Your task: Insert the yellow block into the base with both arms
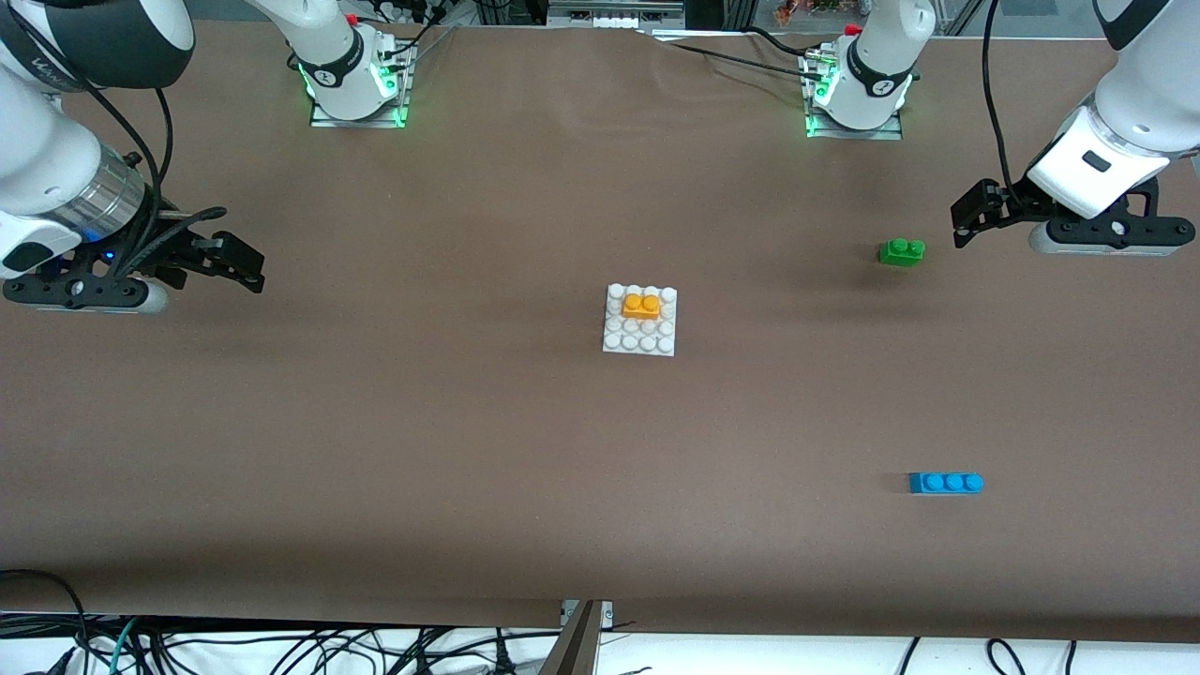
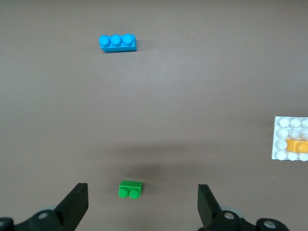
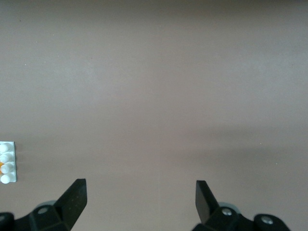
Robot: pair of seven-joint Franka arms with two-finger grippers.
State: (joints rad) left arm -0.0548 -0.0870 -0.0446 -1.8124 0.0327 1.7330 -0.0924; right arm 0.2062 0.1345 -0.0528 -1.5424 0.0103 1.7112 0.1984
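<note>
Brown table cover (image 1: 469, 450) across the whole bench, cables along its near edge; you're working near to far, clock directions taken from the base as the front camera shows it.

Blue brick (image 1: 946, 483) nearest the camera, about 4 o'clock, well apart; no threat unless an arm sweeps low over it.

The base (image 1: 639, 322) sits mid-table; the yellow block (image 1: 641, 306) is already on it, in the stud rows farther from the camera, looks level; I'd judge the insert done or nearly so. I can't tell from these views whether it's fully pressed down; if it's only perched, a nudge pops it off or cocks it.

Green brick (image 1: 902, 251) at about 2 o'clock, just under the left gripper (image 1: 956, 225); you could clip it on any descent, or grab it by mistake.

Left gripper up in the air over the table toward the left arm's end, jaws fully spread, nothing held; right gripper (image 1: 253, 267) at about 9 o'clock, over bare cover toward the right arm's end, also wide open and empty.

Main risk: base isn't pinned; press with one arm alone and the plate slides or tips.
</note>
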